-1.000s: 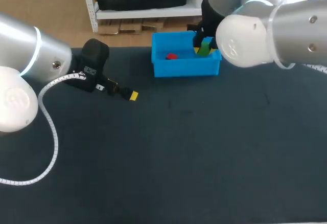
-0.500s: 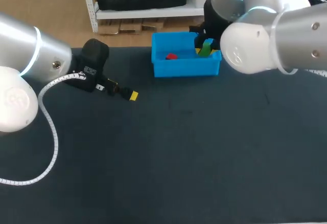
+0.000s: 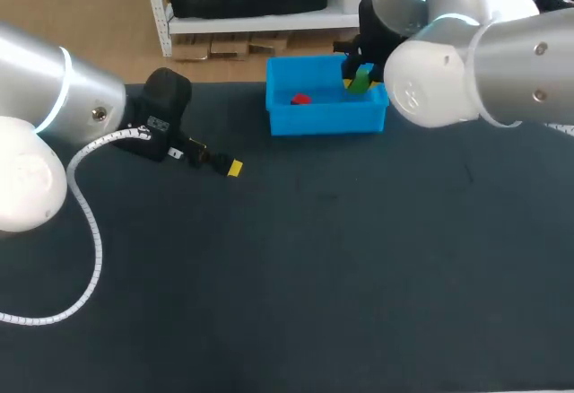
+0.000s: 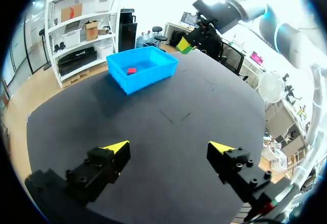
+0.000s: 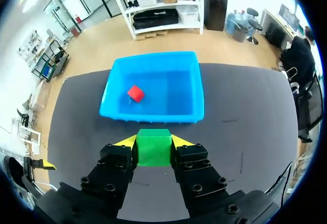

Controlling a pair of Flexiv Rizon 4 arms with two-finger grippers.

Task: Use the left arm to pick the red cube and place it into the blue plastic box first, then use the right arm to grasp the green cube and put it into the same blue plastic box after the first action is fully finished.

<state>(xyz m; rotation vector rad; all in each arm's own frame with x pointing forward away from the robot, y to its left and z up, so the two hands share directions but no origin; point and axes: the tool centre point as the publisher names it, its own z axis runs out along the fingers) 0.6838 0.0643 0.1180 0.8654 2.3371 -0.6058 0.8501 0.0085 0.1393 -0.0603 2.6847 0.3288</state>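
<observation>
The blue plastic box (image 3: 282, 115) stands at the table's far edge with the red cube (image 3: 300, 100) lying inside it, left of centre. My right gripper (image 3: 359, 81) hangs above the box's right end, shut on the green cube (image 3: 362, 78). In the right wrist view the green cube (image 5: 154, 147) sits between the yellow-tipped fingers, with the box (image 5: 153, 110) and the red cube (image 5: 135, 93) ahead of it. My left gripper (image 3: 224, 165) hangs over the table's left, open and holding nothing. Its wrist view shows both tips wide apart (image 4: 168, 150), the box (image 4: 153, 73) far ahead.
A white coiled cable (image 3: 90, 222) trails from my left arm over the table's left side. The dark tabletop (image 3: 341, 258) stretches out in front of the box.
My right gripper with the green cube has shifted slightly over the box's right end. The left arm has not moved.
</observation>
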